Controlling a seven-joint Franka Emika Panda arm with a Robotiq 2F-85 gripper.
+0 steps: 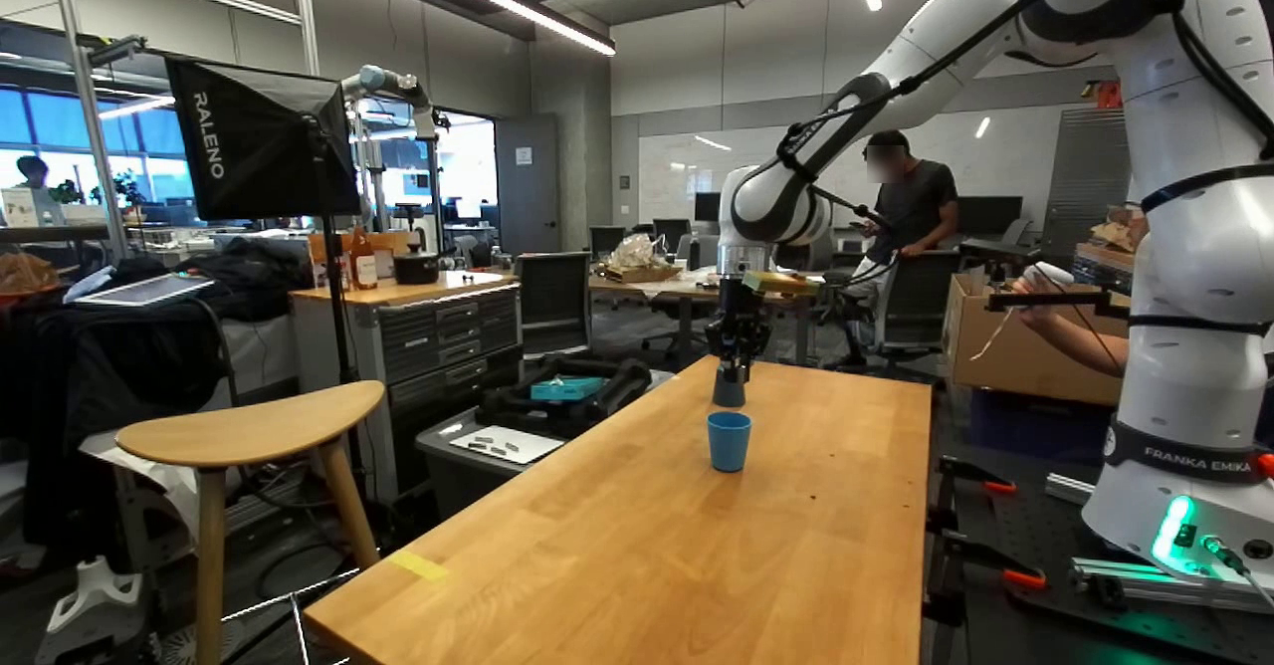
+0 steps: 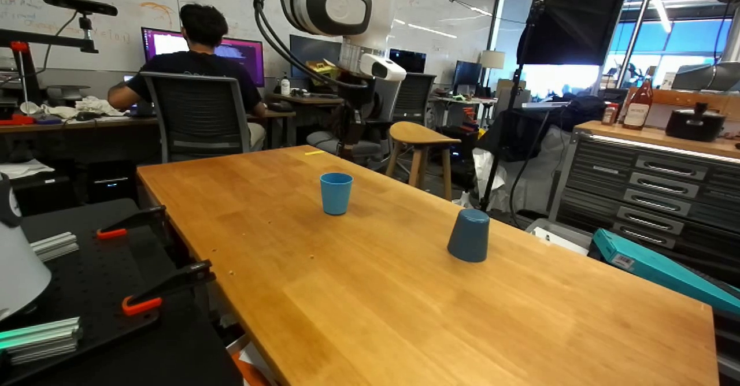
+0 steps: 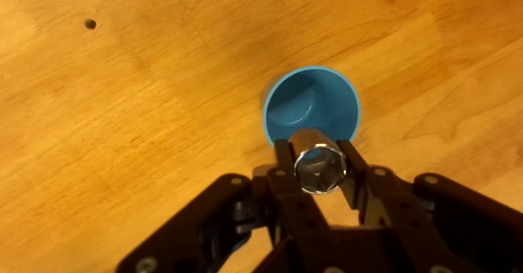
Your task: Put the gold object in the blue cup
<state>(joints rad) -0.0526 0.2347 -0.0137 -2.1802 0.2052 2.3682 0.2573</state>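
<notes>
The blue cup (image 1: 730,442) stands upright on the wooden table, and it also shows in an exterior view (image 2: 336,194). In the wrist view the blue cup (image 3: 327,97) is seen from above, its mouth open and its visible floor bare. My gripper (image 3: 314,145) is shut on the gold object (image 3: 320,171), a hollow metal socket with a brownish-gold side and a shiny rim. The socket is upright between the fingertips and overlaps the cup's near rim in the wrist view. The gripper (image 1: 738,368) is above the table; in an exterior view the gripper (image 2: 348,150) appears above and behind the cup.
A darker blue-grey cup (image 2: 469,236) stands upside down on the table (image 2: 370,293); it also shows in an exterior view (image 1: 729,389) behind the blue cup. A wooden stool (image 1: 254,426) stands beside the table. Clamps (image 2: 167,288) lie along the robot's side.
</notes>
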